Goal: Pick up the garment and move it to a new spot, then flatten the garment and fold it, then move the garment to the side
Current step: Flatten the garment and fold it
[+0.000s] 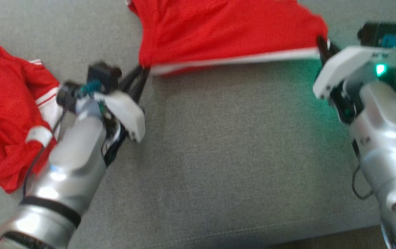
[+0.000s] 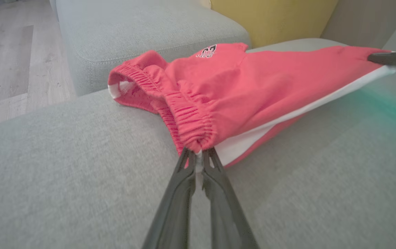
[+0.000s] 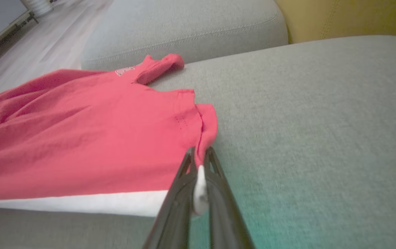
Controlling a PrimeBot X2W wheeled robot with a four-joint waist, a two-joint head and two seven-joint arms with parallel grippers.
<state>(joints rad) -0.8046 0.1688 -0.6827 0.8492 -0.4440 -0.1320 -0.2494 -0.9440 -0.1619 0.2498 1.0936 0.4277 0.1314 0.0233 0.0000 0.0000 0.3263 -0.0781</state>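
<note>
Red garment (image 1: 225,31) pulled taut between outstretched left gripper (image 1: 144,70) and right gripper (image 1: 321,44).

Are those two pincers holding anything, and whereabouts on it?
Yes, the red shorts: the left pincer pinches the elastic waistband end, the right pincer the leg hem corner, both by the white side stripe.

Right gripper (image 3: 200,154) pinches the red garment's (image 3: 80,138) hem corner over grey cushion (image 3: 305,121)
</note>
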